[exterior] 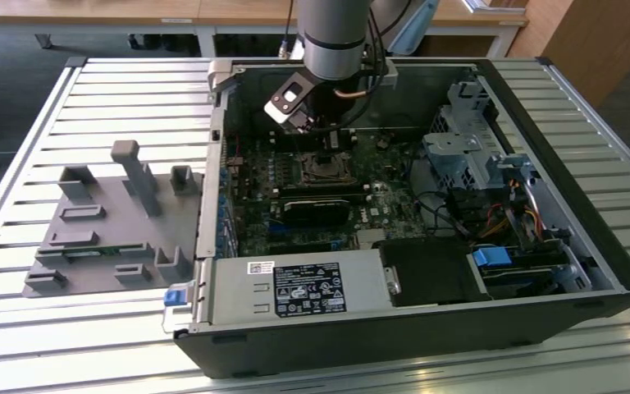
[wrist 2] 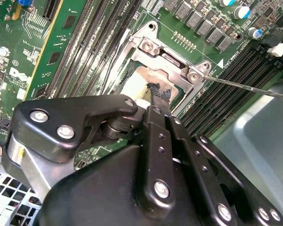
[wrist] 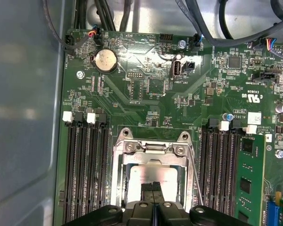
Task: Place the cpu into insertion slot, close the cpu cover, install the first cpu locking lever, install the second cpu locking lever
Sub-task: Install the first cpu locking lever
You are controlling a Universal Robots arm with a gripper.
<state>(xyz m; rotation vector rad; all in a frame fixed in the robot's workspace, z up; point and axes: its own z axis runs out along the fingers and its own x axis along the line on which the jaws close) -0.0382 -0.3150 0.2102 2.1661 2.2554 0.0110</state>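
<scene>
The end effector [wrist: 153, 188] sits closest to the lens in both wrist views: black linked arms with bright screw heads narrowing to two slim black fingers. The fingers are pressed together with only a hairline seam between them and have nothing in their hold. Their tips are directly over the cpu [wrist: 151, 173], touching it or just short of it; I cannot tell which.

The cpu is a flat square with a dull, pale silver-grey top. It lies level in the insertion slot [exterior: 321, 168] and shows through the cut-out centre of the cpu cover [wrist: 119, 183]. The cover is a thin silver metal frame around the chip, with a screw head at each corner of its hinge end. In the first wrist view it appears to lie down over the socket.

A thin wire locking lever [wrist: 194, 176] runs along one side of the cover. In the second wrist view it stretches away from the frame's corner across the neighbouring slots.

Long black memory slots [wrist: 87, 160] flank the socket on both sides of the green circuit board [wrist: 146, 89], which also carries a round coin battery [wrist: 105, 60].

In the exterior view the board lies inside an open computer case [exterior: 403, 345] on a slatted metal surface [exterior: 96, 90]. A grey moulded fixture [exterior: 107, 222] is at the exterior view's left.
</scene>
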